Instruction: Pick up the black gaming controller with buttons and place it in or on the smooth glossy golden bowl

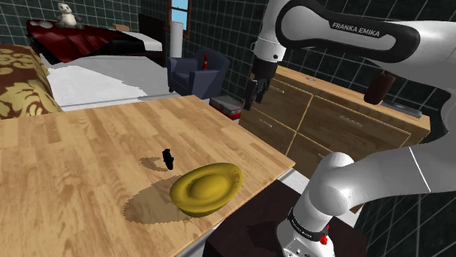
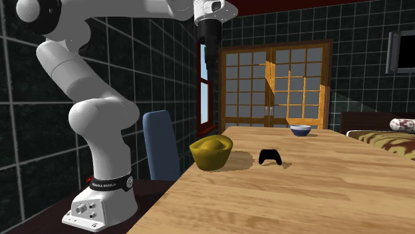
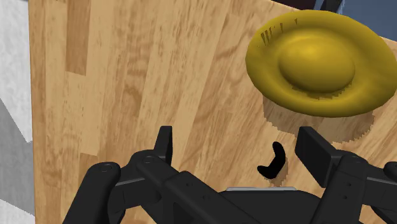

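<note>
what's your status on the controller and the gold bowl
Tool open, empty, high over the table. Controller lying beside the golden bowl, apart from it. Small blue bowl far off, not in the way.

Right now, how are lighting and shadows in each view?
Shoulder view: evenly lit; the bowl throws a broad dark shadow on the table toward that view's left, the controller a faint one. Second exterior view: dimmer, tiled walls dark. Wrist view: bright; the bowl's shadow has a jagged edge, a soft highlight on its centre.
</note>
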Robot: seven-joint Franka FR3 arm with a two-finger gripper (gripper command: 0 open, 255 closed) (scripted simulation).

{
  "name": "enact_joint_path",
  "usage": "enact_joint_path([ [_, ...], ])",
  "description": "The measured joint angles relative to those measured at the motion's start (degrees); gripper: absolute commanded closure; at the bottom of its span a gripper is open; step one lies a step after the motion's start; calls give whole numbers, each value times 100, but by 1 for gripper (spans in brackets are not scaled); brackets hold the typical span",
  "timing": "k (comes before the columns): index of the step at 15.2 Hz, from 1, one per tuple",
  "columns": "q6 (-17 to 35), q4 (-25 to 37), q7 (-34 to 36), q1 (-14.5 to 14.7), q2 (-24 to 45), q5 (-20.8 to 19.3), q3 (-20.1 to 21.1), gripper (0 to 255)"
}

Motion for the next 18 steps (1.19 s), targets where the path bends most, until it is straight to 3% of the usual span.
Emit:
enact_joint_path([
  [5,455,-83,148,70,398,47,199,0],
  [13,1687,-118,571,214,1665,34,714,0],
  [18,2312,208,889,263,2678,-139,1016,0],
])
